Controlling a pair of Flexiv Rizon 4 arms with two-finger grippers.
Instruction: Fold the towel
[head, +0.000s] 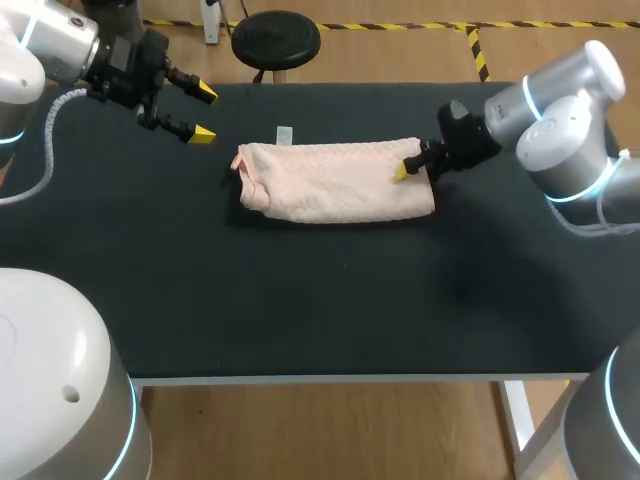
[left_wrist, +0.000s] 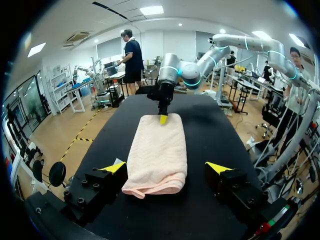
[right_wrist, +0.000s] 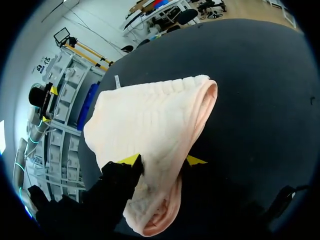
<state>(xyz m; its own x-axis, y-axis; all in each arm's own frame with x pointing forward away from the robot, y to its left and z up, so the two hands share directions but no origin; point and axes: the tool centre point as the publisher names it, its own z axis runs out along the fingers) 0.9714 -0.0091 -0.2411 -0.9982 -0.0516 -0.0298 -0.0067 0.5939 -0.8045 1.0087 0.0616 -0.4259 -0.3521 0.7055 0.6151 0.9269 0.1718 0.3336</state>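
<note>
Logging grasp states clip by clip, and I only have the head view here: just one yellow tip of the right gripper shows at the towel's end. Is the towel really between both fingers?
Observer: Yes. The right wrist view shows the right gripper with a yellow fingertip on each side of the pink towel, its edge pinched between them.
Operator: The towel's other end looks bunched to me. What is it?
Observer: In the left wrist view that end is a rounded fold, with the layers doubled over.
Operator: Is the other gripper lined up with it?
Observer: The left gripper is wide open and faces along the towel's length, with the folded end centred ahead of it, touching neither finger.
</note>
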